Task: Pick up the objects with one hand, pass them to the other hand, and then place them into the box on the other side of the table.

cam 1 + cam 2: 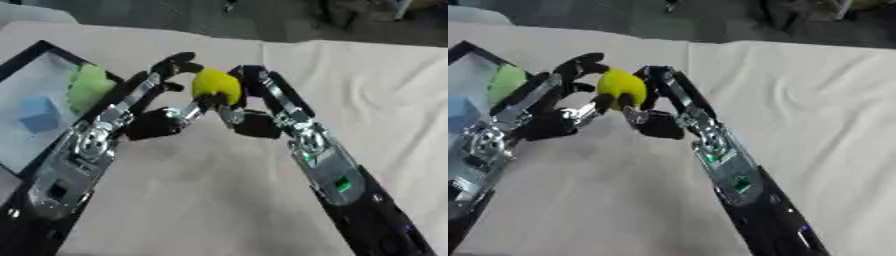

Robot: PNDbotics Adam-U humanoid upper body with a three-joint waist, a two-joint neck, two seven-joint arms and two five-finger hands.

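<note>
Both arms meet above the middle of the table covered in a pale cream cloth, and between them sits a small round yellow ball with a fuzzy look, held up off the cloth. The right hand comes in from the lower right on a black and silver arm; its fingers curl up round the right and back of the yellow ball and its thumb presses in from below, so this hand is gripping the ball. The left hand reaches in from the lower left; its upper fingers arch over toward the ball's left side with their tips just beside it, and a lower finger stretches to the ball's underside, where it meets the right hand's thumb. Whether the left hand actually bears on the ball I cannot tell, but its fingers are spread open toward it rather than curled around it. At the left edge of the table lies a shallow black-rimmed box with a pale floor, tilted in the view, and in it rest a light blue cube and, further back, a soft pale green lump against the box's far right rim, well apart from the ball
</note>
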